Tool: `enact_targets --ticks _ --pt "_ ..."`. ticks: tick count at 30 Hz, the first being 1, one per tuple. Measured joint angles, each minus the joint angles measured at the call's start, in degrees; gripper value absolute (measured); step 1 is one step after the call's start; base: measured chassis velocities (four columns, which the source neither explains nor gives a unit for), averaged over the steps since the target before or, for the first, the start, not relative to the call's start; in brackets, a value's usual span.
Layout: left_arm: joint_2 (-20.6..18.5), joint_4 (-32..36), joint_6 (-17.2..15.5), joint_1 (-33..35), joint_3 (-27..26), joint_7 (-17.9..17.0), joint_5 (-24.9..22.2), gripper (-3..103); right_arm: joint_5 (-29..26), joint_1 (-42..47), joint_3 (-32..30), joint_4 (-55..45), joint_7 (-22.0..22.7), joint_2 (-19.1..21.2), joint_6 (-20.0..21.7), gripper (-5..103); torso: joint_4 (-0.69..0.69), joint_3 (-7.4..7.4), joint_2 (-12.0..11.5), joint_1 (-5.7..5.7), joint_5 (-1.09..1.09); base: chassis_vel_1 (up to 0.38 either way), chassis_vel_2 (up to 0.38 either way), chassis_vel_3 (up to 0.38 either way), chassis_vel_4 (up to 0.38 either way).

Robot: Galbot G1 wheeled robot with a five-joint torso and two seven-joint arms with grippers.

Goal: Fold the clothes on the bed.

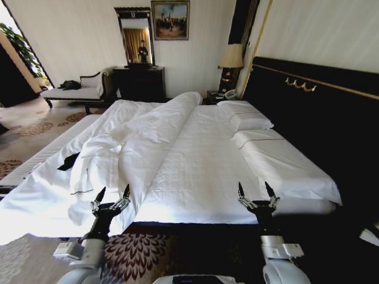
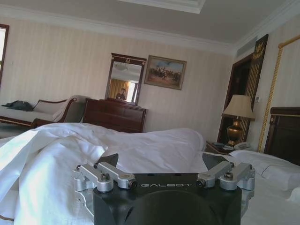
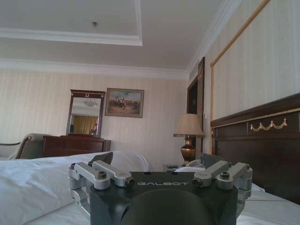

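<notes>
Left of the spread left gripper [image 1: 111, 196], the clothes [image 1: 68, 161], well apart.

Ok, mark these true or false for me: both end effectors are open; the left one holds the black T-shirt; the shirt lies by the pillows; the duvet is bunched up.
1. Both end effectors are open: true, left end effector and right end effector have spread fingers.
2. Left holds the black T-shirt: false, it is empty.
3. Shirt lies by the pillows: false, it lies far across the bed, half under the duvet.
4. Duvet bunched: true.
</notes>
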State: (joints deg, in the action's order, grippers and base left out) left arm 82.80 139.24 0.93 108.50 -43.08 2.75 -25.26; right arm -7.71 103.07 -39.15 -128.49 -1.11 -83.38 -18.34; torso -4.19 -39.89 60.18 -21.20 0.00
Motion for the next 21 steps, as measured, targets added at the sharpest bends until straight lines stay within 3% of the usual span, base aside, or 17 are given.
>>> enact_targets --ticks 21 --pt "-0.15 1.2 0.09 1.24 0.58 0.11 1.02 100 1.06 0.1 -0.36 -0.13 -0.37 -0.36 -0.07 100 0.0 0.0 0.01 0.01 0.01 0.0 0.0 0.0 0.0"
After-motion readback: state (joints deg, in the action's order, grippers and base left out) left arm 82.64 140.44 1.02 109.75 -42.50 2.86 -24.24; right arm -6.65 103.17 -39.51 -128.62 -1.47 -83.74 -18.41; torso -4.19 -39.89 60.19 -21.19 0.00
